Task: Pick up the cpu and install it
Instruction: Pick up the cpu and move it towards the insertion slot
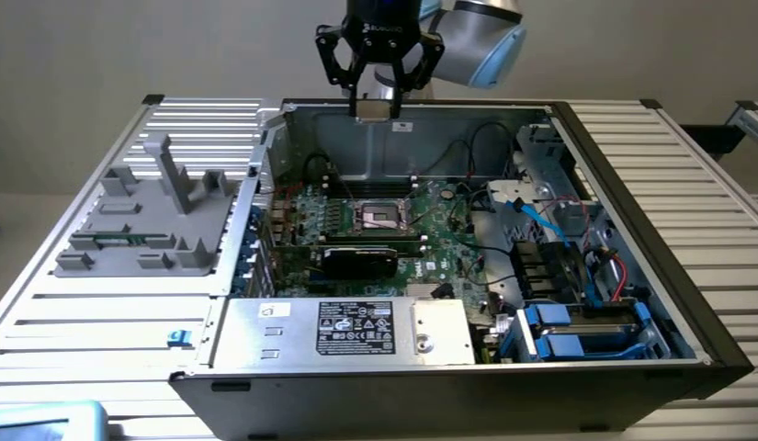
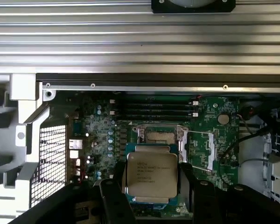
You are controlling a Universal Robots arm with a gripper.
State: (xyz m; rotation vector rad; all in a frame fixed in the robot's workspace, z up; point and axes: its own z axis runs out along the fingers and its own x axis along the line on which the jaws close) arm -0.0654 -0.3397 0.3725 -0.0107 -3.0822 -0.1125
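Silver cpu (image 2: 151, 175), pinched between the jaws of the gripper (image 1: 379, 108), high above the socket (image 2: 158, 136), black graphics card (image 1: 368, 260) close by.

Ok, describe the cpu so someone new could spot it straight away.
Find the open computer case; above its far wall hangs the robot's claw. The cpu is the small flat square gripped in it, silver-topped, unlike the dark empty socket on the green board below.
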